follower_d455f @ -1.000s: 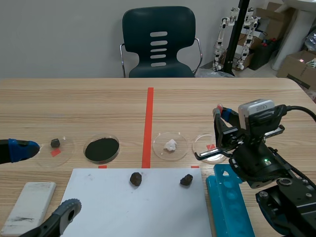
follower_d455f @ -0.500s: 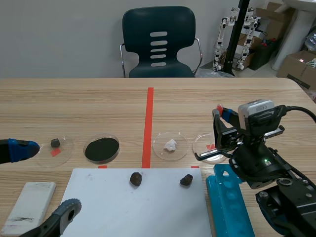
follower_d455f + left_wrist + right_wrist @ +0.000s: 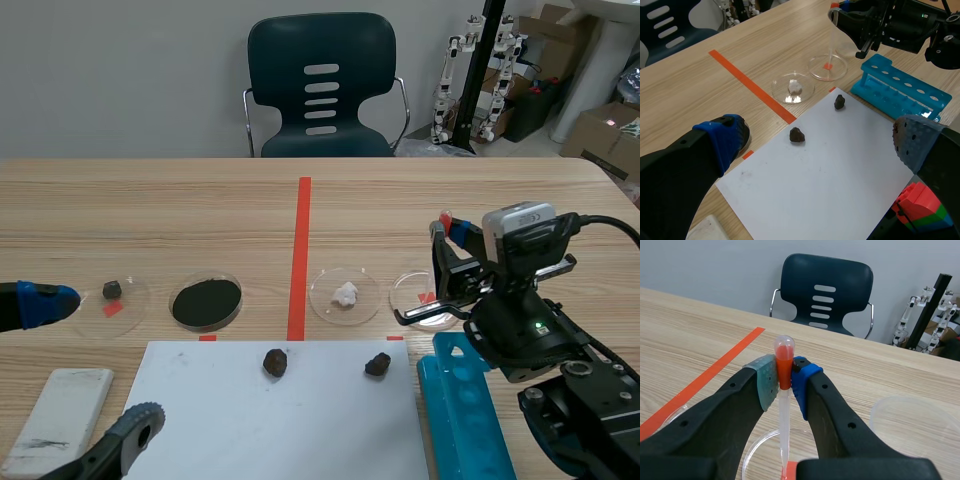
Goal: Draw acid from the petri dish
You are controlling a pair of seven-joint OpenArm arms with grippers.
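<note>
Left gripper [image 3: 820, 145] is hanging idle, fingers wide apart, nothing between them. Right gripper [image 3: 785, 376] is clamping the pipette [image 3: 783, 347] at its bulb. Petri dish [image 3: 408, 287] is sitting directly beneath, tip reaching into it. Judging: positioning done; drawing and lifting remaining.

Beyond the row of dishes you have bare worktop [image 3: 200, 215] out to the far edge, crossed only by the tape line. Your right pincer [image 3: 785, 377] is clamped on the dropper [image 3: 784, 410], which stands upright over the rightmost dish [image 3: 408, 288]. The dish with the white lump [image 3: 345, 295] sits just beside it toward the middle. The blue rack [image 3: 465, 410] lies close under that arm. Ahead of your spread left pincer [image 3: 818, 141], one stone [image 3: 797, 134] and a second stone [image 3: 839, 102] rest on the white sheet [image 3: 830, 190]. A white block [image 3: 60, 405] lies beside the sheet.
</note>
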